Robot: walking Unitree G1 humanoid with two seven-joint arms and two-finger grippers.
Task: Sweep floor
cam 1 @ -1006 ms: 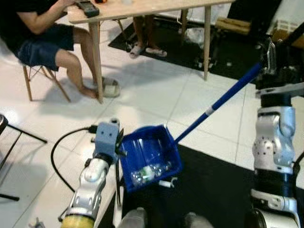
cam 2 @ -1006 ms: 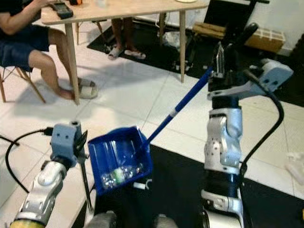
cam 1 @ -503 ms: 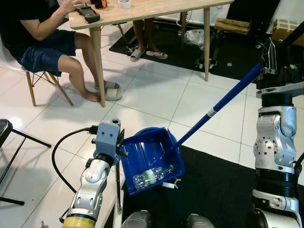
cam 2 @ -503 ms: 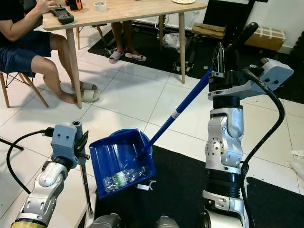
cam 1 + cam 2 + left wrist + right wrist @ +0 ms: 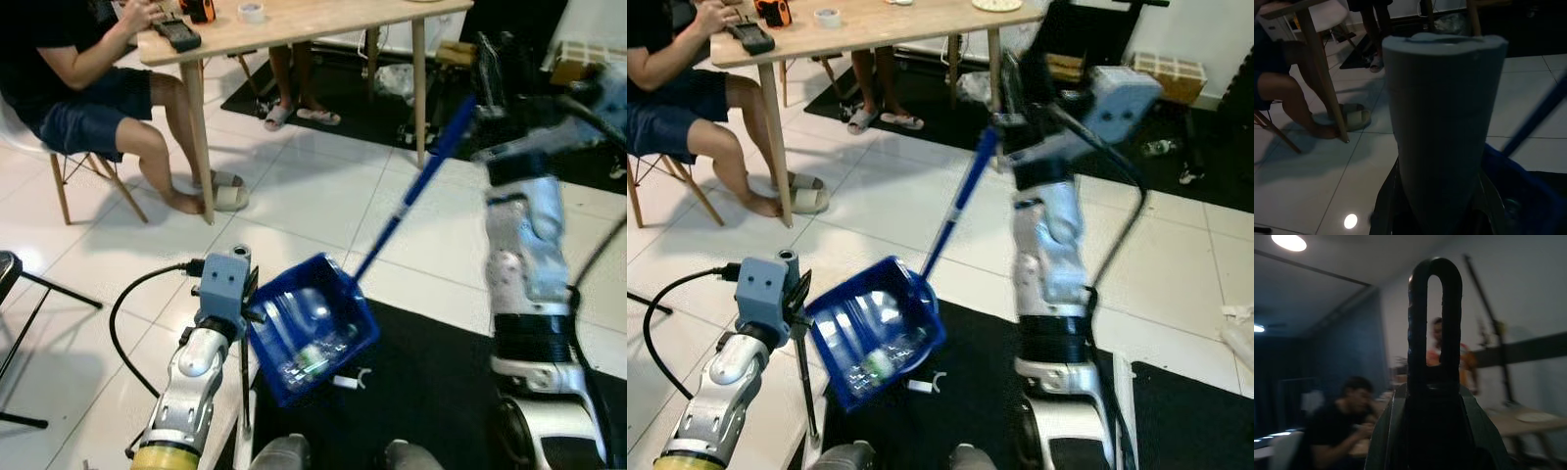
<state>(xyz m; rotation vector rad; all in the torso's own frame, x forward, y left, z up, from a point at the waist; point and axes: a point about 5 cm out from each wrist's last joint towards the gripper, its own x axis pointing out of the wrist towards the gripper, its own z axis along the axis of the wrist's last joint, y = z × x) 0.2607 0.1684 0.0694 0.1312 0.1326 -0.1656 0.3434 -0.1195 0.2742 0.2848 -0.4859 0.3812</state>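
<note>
My right gripper point(image 5: 1434, 396) squeezed the blue dustpan point(image 5: 312, 343) handle; my left gripper point(image 5: 1442, 215) squeezed a grey pole point(image 5: 1442, 122). I saw no words.

We see a white tiled floor point(image 5: 323, 196) with black mats point(image 5: 441, 392). A wooden surface point(image 5: 294, 20) stands ahead, with one person seated and another standing beside it.

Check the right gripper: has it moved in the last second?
Yes. The right gripper has swung toward the robot's left, from beside the cardboard box to near the wooden table's leg, tilting the blue dustpan.
</note>
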